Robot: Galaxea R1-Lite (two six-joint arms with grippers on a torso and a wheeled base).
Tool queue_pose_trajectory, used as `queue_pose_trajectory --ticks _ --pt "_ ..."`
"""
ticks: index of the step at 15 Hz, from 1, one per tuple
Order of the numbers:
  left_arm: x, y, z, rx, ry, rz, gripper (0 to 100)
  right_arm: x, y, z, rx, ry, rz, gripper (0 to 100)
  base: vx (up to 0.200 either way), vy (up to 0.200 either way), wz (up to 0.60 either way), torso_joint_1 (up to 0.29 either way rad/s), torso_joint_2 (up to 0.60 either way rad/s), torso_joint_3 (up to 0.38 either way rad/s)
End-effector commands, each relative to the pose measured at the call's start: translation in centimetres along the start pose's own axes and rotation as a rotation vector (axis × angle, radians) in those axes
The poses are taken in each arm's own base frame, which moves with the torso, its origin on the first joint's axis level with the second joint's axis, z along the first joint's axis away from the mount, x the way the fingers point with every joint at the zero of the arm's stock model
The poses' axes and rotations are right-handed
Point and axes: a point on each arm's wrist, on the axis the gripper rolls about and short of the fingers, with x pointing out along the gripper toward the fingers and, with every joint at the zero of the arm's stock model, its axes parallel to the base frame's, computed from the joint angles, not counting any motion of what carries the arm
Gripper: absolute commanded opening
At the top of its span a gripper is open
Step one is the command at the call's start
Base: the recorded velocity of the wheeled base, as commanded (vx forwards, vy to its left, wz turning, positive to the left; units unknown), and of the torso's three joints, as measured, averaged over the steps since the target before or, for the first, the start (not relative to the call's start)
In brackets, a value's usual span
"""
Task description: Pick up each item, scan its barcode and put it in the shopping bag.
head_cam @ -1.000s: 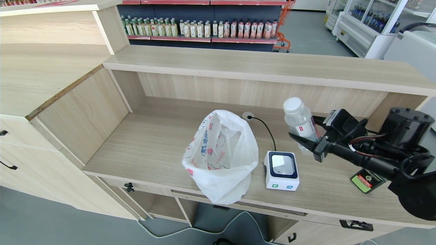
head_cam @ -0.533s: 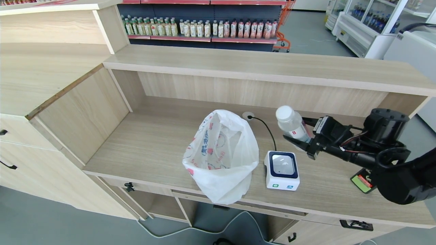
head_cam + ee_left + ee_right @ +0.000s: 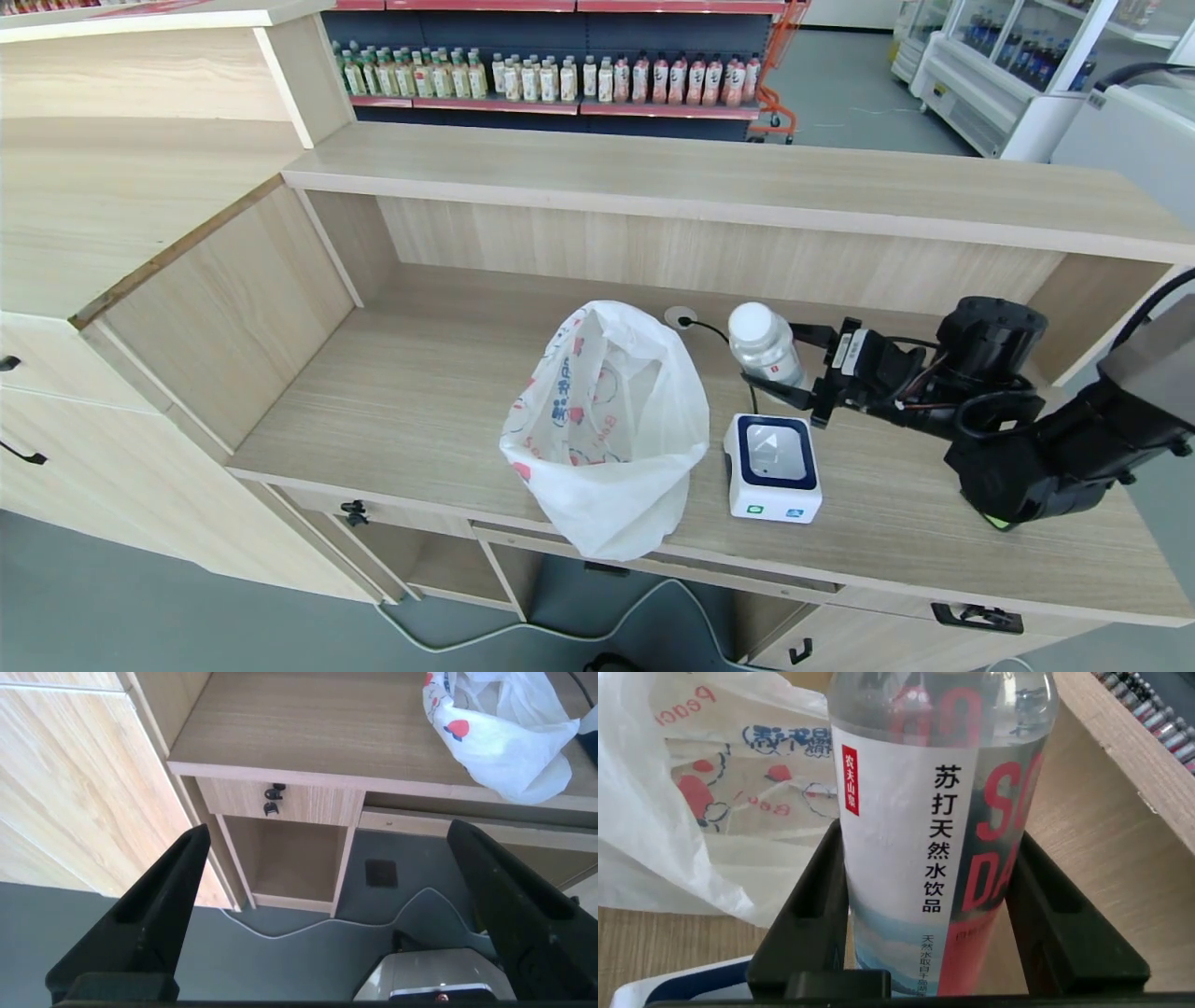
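A clear water bottle with a white cap and a red and white label hangs tilted just behind the scanner, a white box with a dark blue window. My right gripper is shut on the bottle's body, one finger on each side. The white plastic shopping bag stands open on the counter, left of the scanner and close to the bottle. My left gripper is open and empty, low in front of the counter's left cabinet, with the bag up to one side.
A black cable runs from the scanner to a grommet in the counter. A green and red packet peeks out under my right arm. A raised ledge borders the back, and a wooden side wall closes off the left.
My right gripper has carried the bottle left and lower, from beside the scanner's right to just behind it, with the cap tipping further towards the bag.
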Motion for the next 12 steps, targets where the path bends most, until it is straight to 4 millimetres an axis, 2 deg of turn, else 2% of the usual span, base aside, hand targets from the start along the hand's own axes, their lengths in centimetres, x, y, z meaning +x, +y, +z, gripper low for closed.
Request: queue_pose_trajectory --ticks 1,8,12 --pt "0.0 0.0 0.0 0.000 0.001 0.000 100 0.4 1.1 -1.4 0.026 0.002 0.030 0 0.000 0.000 0.00 0.000 0.00 0.000" --pt "0.0 0.0 0.0 0.000 0.001 0.000 100 0.8 2.0 -2.3 0.047 -0.003 0.057 0 0.000 0.000 0.00 0.000 0.00 0.000" --pt "0.0 0.0 0.0 0.000 0.001 0.000 100 1.0 2.1 -2.2 0.044 -0.008 0.061 0 0.000 0.000 0.00 0.000 0.00 0.000"
